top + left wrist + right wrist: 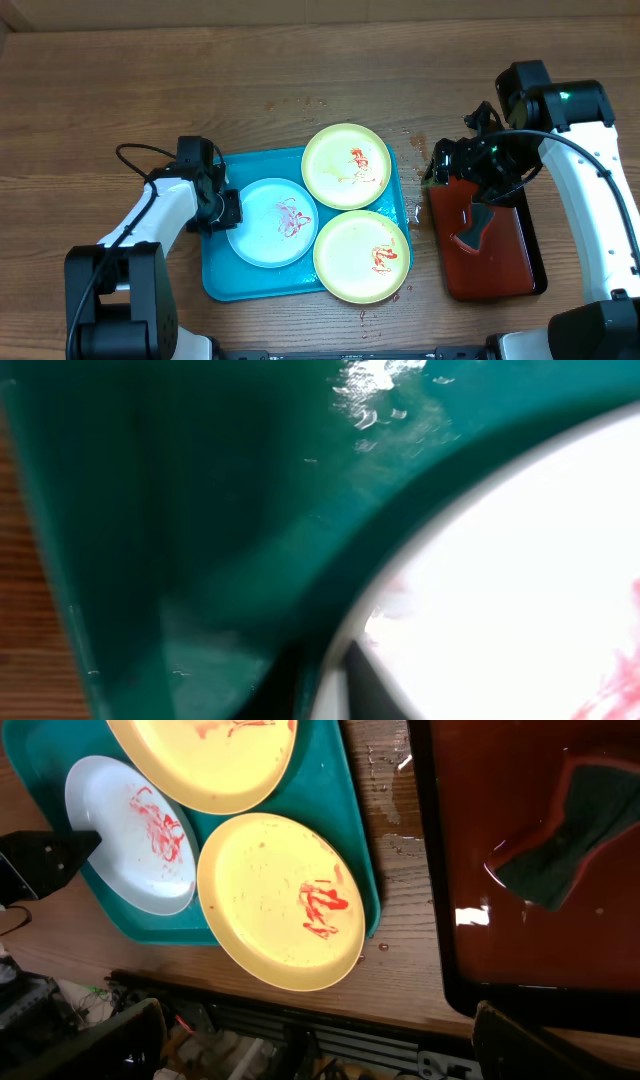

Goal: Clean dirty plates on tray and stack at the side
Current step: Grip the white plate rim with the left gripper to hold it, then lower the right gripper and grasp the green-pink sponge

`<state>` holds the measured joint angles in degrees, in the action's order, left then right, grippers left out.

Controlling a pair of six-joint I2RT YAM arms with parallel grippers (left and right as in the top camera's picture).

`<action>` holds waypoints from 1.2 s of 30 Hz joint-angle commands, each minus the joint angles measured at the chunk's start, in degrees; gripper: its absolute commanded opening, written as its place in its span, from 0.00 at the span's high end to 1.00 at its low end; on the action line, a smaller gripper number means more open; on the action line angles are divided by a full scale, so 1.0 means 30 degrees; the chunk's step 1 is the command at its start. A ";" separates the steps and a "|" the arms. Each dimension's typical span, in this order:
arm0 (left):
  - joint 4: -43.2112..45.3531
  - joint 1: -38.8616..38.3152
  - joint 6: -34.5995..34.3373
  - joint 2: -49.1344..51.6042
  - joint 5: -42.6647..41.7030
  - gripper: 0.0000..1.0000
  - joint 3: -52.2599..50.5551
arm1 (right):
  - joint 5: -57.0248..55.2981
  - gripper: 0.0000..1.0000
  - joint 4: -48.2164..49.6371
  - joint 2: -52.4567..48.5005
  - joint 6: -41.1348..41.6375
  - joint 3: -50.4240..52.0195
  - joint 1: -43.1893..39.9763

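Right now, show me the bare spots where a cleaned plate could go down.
Widest bare patch: the far strip of table behind the turquoise tray, running left beyond the left claw. The strip between it and the dark red tray is narrow and wet. The turquoise tray itself is crowded by three dirty plates.

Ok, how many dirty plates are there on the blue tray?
3. The pale blue plate sits on the left of the tray, one green-rimmed plate at its far right, the other green-rimmed plate at its near right. None looks hidden.

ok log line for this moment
left gripper at pale plate rim, grasp unclear | right gripper open near red tray | green plates dirty
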<state>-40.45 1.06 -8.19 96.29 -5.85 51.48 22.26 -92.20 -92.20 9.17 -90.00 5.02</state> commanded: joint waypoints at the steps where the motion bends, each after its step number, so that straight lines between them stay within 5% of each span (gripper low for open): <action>1: 0.0000 -0.0117 0.0160 0.0372 0.0663 0.96 -0.0736 | 0.0124 0.00 0.0073 0.0328 -0.0087 -0.0364 0.0058; 6: 0.0000 -0.0109 0.0168 0.0372 0.0670 0.96 -0.0736 | 0.0131 0.00 0.0051 0.0328 -0.0087 -0.0364 0.0058; 7: -0.0007 -0.0109 0.0160 0.0372 0.0663 0.85 -0.0736 | 0.0138 0.00 0.0051 0.0328 -0.0080 -0.0364 0.0058; 9: -0.0073 -0.0109 0.0153 0.0372 0.0663 0.48 -0.0736 | 0.0219 0.00 0.0051 0.0328 -0.0087 -0.0364 0.0058; 10: -0.0131 -0.0109 0.0160 0.0372 0.0656 0.46 -0.0736 | 0.0299 0.00 0.0058 0.0328 -0.0087 -0.0364 0.0058; 11: -0.0211 -0.0095 0.0160 0.0372 0.0692 0.96 -0.0736 | 0.0335 0.00 0.0058 0.0328 -0.0087 -0.0364 0.0058; 24: -0.0372 0.0386 -0.2208 0.0372 0.2878 0.96 -0.0736 | -0.0984 0.00 0.1647 0.0291 -0.0015 0.0226 0.0058; 29: 0.0015 0.0670 -0.1989 0.0372 0.2579 0.96 -0.0736 | -0.4932 0.00 0.2914 0.0255 0.5311 0.2616 0.0051; 36: 0.0503 0.0663 -0.1268 0.0372 0.2412 0.96 -0.0736 | -0.5326 0.00 0.5224 0.0255 0.7031 0.6411 0.0051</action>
<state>-40.51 2.02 -11.99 95.46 -4.91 50.96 8.21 -78.02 -92.18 26.46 -73.67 5.02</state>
